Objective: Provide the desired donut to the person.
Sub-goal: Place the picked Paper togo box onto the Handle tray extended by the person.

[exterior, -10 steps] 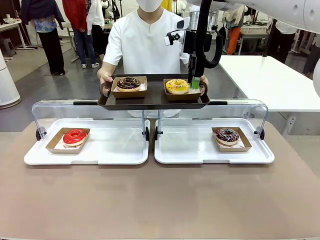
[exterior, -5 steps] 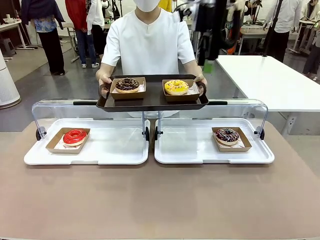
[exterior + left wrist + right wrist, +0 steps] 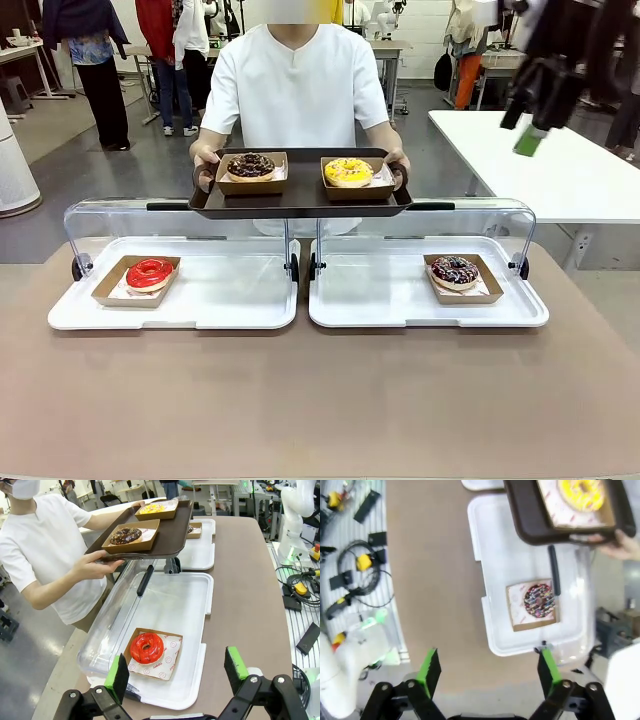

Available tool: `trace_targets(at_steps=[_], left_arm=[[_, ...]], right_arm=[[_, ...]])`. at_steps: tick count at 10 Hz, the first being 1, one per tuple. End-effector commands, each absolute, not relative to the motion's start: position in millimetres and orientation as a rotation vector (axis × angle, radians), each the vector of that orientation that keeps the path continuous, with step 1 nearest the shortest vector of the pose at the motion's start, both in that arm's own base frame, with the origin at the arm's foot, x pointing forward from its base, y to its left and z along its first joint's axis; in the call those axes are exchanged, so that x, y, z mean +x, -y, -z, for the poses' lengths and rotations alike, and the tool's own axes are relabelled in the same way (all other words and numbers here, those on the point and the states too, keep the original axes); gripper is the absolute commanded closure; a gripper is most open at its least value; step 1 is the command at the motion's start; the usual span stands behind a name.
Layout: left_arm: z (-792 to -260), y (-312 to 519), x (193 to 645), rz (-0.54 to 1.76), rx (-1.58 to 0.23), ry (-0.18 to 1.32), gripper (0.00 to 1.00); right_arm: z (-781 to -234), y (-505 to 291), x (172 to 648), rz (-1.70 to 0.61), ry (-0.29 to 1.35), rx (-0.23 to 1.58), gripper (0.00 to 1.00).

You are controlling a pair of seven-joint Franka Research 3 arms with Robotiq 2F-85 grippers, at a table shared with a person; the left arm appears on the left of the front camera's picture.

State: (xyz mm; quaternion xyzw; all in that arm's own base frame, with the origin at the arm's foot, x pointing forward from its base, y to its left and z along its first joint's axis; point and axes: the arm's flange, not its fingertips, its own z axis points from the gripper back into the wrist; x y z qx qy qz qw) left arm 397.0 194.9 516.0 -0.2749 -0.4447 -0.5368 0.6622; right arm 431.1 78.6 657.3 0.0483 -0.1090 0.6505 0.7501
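Note:
The person (image 3: pixel 295 80) in white stands at the far side and holds a dark tray (image 3: pixel 300 195) by both ends. On it are a chocolate donut (image 3: pixel 250 166) and a yellow donut (image 3: pixel 348 172), each in a cardboard box. A red donut (image 3: pixel 150 272) lies boxed on the left white tray (image 3: pixel 220 300), below my open left gripper (image 3: pixel 176 672). A sprinkled chocolate donut (image 3: pixel 455 270) lies boxed on the right white tray (image 3: pixel 380 295). My right gripper (image 3: pixel 532 135) hangs high at the right, blurred; from its wrist it stands open (image 3: pixel 487 672) above the sprinkled donut (image 3: pixel 538 600), with nothing held.
Clear hinged lids (image 3: pixel 110 215) stand raised behind both white trays. A second white table (image 3: pixel 560 170) stands at the far right. Cables and devices (image 3: pixel 355 565) lie on a ribbed metal surface beside the table. Bystanders (image 3: pixel 90 50) stand far off at the back left.
My right gripper has pulled away from the yellow donut on the person's tray, rising and swinging off to the right. The yellow donut stays on the tray, which has shifted slightly left.

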Motion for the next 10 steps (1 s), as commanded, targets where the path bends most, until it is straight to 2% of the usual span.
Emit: trace_targets(at_steps=[1, 7, 10], left_arm=[[-518, -195, 395, 1.217, -0.62, 1.008, 0.0], [-518, -195, 395, 1.217, -0.62, 1.008, 0.0], [-518, -195, 395, 1.217, -0.62, 1.008, 0.0]], right_arm=[[-632, -66, 432, -1.447, 0.318, 0.176, 0.0], [-606, -56, 449, -1.387, 0.341, 0.19, 0.0], [-615, -53, 442, -1.412, 0.316, 0.183, 0.0]])
